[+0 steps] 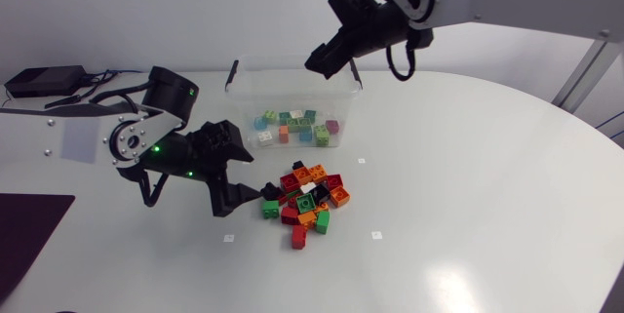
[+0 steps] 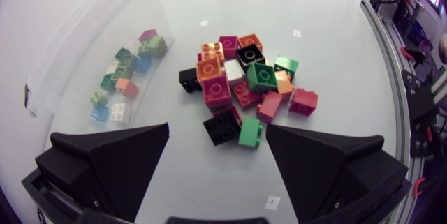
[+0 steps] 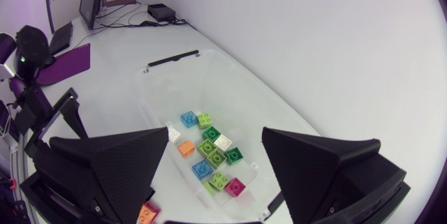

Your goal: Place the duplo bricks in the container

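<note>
head view: the left gripper (image 1: 244, 199) sits low at the left edge of a loose pile of duplo bricks (image 1: 310, 201) on the white table (image 1: 468, 215); one finger may touch a dark brick, hard to tell. the right gripper (image 1: 322, 59) hangs over the clear plastic container (image 1: 346, 108), which holds more bricks (image 1: 292, 126). small white tags (image 1: 228, 238) dot the table, their print too small to read.

left wrist view: the left gripper (image 2: 218, 130) is spread wide and grips nothing; a black brick (image 2: 222, 128) and a green brick (image 2: 250, 133) lie between the fingers, untouched.

right wrist view: the right gripper (image 3: 216, 133) is also wide apart and empty, above the container (image 3: 157, 84).
</note>
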Robot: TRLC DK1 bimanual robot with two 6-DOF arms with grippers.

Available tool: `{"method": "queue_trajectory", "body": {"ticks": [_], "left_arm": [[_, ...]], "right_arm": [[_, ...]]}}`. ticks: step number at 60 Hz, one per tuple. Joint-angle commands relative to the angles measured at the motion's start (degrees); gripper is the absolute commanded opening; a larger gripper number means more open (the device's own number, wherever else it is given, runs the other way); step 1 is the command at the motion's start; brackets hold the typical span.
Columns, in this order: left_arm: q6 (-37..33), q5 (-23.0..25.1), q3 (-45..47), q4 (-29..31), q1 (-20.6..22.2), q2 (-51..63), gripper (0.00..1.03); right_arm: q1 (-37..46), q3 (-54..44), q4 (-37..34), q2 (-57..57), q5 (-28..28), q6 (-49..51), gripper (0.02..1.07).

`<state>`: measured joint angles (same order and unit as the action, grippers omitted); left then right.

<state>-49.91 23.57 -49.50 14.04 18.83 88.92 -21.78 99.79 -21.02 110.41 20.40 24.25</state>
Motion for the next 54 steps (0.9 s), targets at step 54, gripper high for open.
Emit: {"method": "queue_trajectory", "body": {"ticks": [54], "left_arm": [[-8.71, 0.07, 0.89, -3.14, 4.99, 13.73, 0.95]], "right_arm": [[0.51, -50.04, 9.06, -27.79, 2.62, 8.53, 1.02]]}}
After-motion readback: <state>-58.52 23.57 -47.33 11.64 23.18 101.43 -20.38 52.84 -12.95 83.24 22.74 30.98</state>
